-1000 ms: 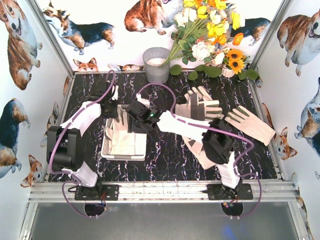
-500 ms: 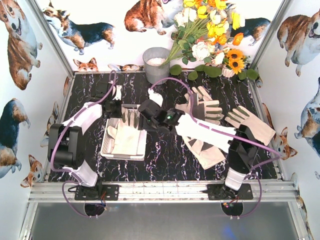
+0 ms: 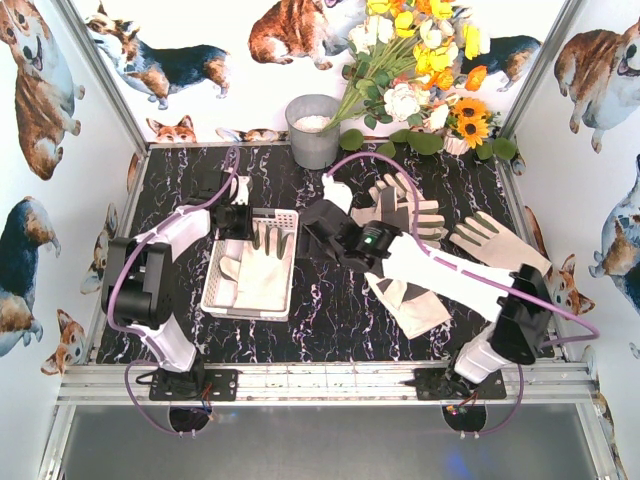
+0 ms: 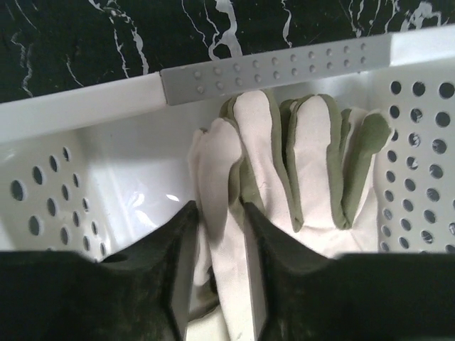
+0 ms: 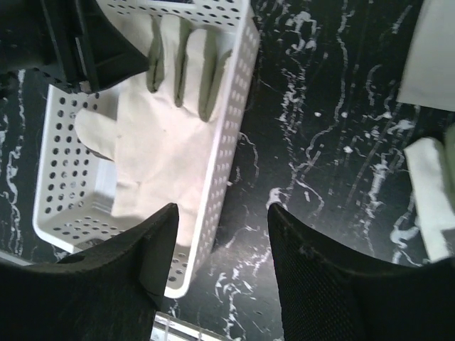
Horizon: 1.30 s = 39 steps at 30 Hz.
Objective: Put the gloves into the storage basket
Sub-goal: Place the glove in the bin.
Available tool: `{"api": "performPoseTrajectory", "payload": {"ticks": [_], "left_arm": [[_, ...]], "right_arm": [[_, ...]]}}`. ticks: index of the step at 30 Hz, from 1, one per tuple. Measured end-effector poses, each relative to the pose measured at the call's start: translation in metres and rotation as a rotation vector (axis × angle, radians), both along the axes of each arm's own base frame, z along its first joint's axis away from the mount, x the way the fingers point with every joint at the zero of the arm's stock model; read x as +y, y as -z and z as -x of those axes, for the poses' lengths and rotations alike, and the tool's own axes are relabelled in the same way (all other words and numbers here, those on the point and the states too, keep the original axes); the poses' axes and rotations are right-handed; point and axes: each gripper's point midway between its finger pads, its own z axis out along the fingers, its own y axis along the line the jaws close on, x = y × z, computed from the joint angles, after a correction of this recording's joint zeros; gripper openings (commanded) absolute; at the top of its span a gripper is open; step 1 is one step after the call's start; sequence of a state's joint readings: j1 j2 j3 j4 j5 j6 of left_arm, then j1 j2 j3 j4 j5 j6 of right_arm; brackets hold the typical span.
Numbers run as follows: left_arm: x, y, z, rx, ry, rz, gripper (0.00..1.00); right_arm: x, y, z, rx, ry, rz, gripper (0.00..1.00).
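Note:
The white storage basket [image 3: 212, 292] stands left of centre, and one cream glove [image 3: 262, 272] lies flat in it, grey-patched fingers toward the far end. My left gripper [image 3: 243, 222] hovers at that far end. In the left wrist view its jaws [image 4: 217, 209] stand slightly apart, with one finger of the glove [image 4: 270, 163] lying loose between them inside the basket [image 4: 85, 106]. My right gripper [image 3: 314, 238] is open and empty just right of the basket [image 5: 234, 135], above the bare table. Several more gloves lie on the table: a pair [image 3: 405, 210], one [image 3: 500, 250], one [image 3: 408, 302].
A grey metal bucket [image 3: 313, 128] stands at the back beside a bunch of flowers [image 3: 415, 70]. The table is black marble-patterned [image 3: 330, 320], walled in by corgi-print panels. Glove edges [image 5: 434, 192] show at the right of the right wrist view.
My right arm has drawn back to the right, off the basket. The glove has settled flat in the basket. The left jaws have parted a little round it.

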State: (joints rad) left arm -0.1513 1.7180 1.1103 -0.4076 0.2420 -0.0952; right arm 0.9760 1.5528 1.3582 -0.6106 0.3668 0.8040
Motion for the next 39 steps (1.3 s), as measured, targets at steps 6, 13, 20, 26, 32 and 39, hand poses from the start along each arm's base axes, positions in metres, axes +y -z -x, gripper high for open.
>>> {"api": "performPoseTrajectory", "payload": {"ticks": [6, 13, 20, 26, 32, 39], "left_arm": [[0.007, -0.026, -0.002, -0.069, -0.017, -0.025, 0.55], [0.006, -0.091, -0.001, -0.239, -0.039, 0.017, 0.31], [-0.007, -0.045, 0.026, -0.103, -0.026, 0.086, 0.15], [-0.017, -0.009, 0.049, 0.014, -0.014, 0.128, 0.14], [-0.017, 0.011, 0.044, 0.049, -0.033, 0.121, 0.15], [-0.016, 0.034, 0.039, 0.085, -0.051, 0.105, 0.21]], "right_arm": [[-0.031, -0.009, 0.008, -0.038, 0.015, 0.042, 0.58], [-0.069, -0.010, 0.017, -0.058, 0.049, 0.079, 0.59], [-0.103, 0.001, 0.025, -0.033, 0.094, 0.105, 0.59], [-0.117, 0.006, 0.025, -0.019, 0.122, 0.117, 0.59], [-0.131, 0.020, 0.024, 0.012, 0.148, 0.141, 0.60], [-0.155, 0.021, 0.026, 0.029, 0.196, 0.129, 0.61]]}}
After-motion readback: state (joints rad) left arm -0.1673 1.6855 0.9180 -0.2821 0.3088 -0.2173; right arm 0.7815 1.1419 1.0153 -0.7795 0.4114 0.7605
